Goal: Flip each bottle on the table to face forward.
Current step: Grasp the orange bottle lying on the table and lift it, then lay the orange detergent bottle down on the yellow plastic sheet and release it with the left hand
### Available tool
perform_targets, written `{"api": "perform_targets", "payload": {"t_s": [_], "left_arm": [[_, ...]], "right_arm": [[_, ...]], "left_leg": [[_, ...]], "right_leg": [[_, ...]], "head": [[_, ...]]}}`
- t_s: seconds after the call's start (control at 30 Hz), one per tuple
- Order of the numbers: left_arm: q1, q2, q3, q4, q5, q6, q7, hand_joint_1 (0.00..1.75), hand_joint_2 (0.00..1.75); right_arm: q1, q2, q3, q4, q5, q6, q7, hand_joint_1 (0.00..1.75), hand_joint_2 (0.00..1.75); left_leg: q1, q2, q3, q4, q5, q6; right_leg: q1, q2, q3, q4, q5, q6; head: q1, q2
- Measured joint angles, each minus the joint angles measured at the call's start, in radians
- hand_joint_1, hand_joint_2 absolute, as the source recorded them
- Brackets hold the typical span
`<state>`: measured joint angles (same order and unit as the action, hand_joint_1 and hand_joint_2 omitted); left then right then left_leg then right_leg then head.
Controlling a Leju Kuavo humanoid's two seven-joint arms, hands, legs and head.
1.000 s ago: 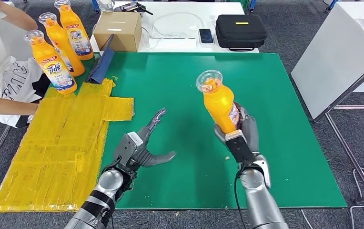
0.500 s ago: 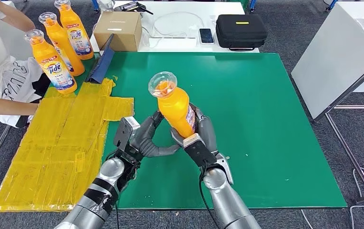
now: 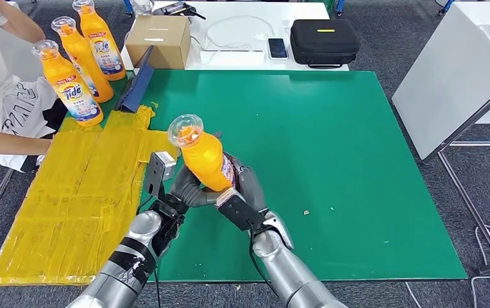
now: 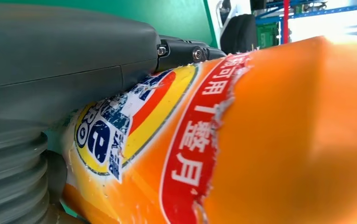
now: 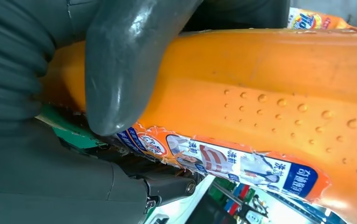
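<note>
An orange detergent bottle (image 3: pixel 205 160) is held off the worktop (image 3: pixel 358 160), over its near-left part by the edge of the yellow taped sheet (image 3: pixel 76 192), cap end tilted up and away. The right hand (image 3: pixel 239 192) grips its lower body from the side, thumb wrapped across the plastic in the right wrist view, and the left hand (image 3: pixel 181 186) is still open beside the other side, near the front label in the left wrist view, so the right hand alone holds it. The bottle looks full and probably fairly heavy, with stiff moulded walls that should not buckle; its smooth, glossy plastic could slip. The waist below the shoulder, where raised dimples (image 5: pixel 279 105) roughen the surface, seems the surest place to grip. The paper label (image 4: pixel 134 121) is torn and ragged at its edges, and fingers dragged over it may peel it further. The cap (image 3: pixel 185 130) is clear and dome-shaped. Three more bottles (image 3: pixel 69 80) stand upright at the far-left corner, labels showing.
</note>
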<state>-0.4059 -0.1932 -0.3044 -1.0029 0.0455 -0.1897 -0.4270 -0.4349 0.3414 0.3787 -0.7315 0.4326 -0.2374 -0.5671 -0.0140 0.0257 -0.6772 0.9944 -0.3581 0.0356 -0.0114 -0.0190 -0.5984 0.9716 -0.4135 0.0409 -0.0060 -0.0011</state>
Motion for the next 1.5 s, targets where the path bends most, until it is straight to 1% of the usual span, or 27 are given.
{"api": "perform_targets", "payload": {"t_s": [0.6, 1.5], "left_arm": [[0.010, 0.010, 0.000, -0.008, -0.001, 0.029, 0.000, 0.00, 1.75], [0.019, 0.011, -0.001, -0.031, -0.015, 0.052, -0.005, 0.00, 1.75]], "right_arm": [[-0.014, 0.001, 0.003, 0.067, -0.007, -0.011, -0.006, 1.75, 1.75], [-0.014, 0.000, -0.003, 0.088, -0.002, -0.012, -0.007, 1.75, 1.75]], "left_leg": [[0.000, 0.000, 0.000, 0.000, 0.000, 0.000], [0.000, 0.000, 0.000, 0.000, 0.000, 0.000]], "right_leg": [[0.000, 0.000, 0.000, 0.000, 0.000, 0.000], [0.000, 0.000, -0.001, 0.000, 0.000, 0.000]], "head": [[0.000, 0.000], [0.000, 0.000]]}}
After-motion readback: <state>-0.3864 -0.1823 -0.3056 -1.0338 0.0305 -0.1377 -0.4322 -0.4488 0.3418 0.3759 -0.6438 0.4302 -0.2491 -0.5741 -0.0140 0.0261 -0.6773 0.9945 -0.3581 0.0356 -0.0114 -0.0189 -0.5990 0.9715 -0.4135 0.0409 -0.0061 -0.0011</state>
